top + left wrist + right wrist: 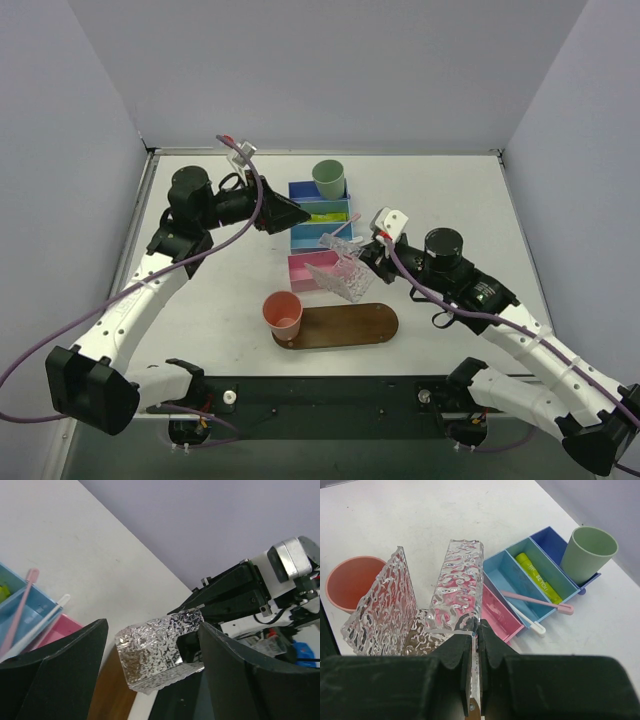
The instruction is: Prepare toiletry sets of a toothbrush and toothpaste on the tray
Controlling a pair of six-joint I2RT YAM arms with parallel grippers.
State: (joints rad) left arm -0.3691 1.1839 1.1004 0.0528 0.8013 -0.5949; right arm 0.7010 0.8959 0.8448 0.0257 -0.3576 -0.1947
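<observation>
top external view, hazards: right pincer (362,252) clenched on one thin wall of the clear holder (340,272), tilted between the bins (300,190) and the tray (370,335); so narrow a pinch may let it swivel or slip onto the salmon cup (283,314) at the tray's left end; left pincer (292,212) released, empty, beside the bins, where the pink toothbrush (532,599) and toothpaste (536,575) lie. desk (450,200) white, matte; plain lavender walls (320,70) on three sides.

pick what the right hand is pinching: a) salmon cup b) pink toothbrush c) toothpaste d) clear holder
d: the right hand is shut on the thin wall of the clear holder, with nothing else between its fingers.
</observation>
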